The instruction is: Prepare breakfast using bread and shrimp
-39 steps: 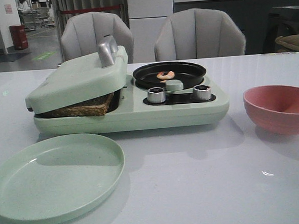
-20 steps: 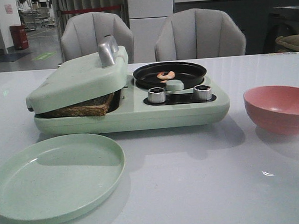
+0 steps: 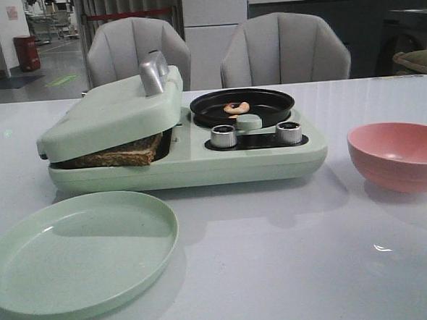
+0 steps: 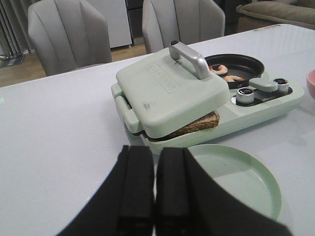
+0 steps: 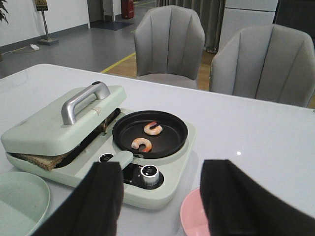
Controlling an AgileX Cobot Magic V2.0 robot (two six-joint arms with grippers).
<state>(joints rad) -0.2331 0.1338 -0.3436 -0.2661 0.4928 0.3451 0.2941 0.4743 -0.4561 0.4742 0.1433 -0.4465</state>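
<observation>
Brown-crusted bread (image 3: 119, 155) lies in the pale green breakfast maker (image 3: 199, 164), under its lid (image 3: 109, 115), which rests tilted on the bread and is not fully down. Two curled orange-pink shrimp (image 5: 153, 128) (image 5: 141, 144) lie in the maker's round black pan (image 3: 243, 109). My left gripper (image 4: 155, 152) is shut with nothing in it, held above the table short of the maker and beside the green plate (image 4: 236, 177). My right gripper (image 5: 162, 169) is open and empty, hovering in front of the knobs (image 5: 150, 173). Neither gripper shows in the front view.
An empty green plate (image 3: 81, 255) sits at the table's front left. A pink bowl (image 3: 398, 156) stands to the right of the maker. The lid carries a silver handle (image 3: 153, 73). Two grey chairs (image 3: 283, 47) stand behind the table.
</observation>
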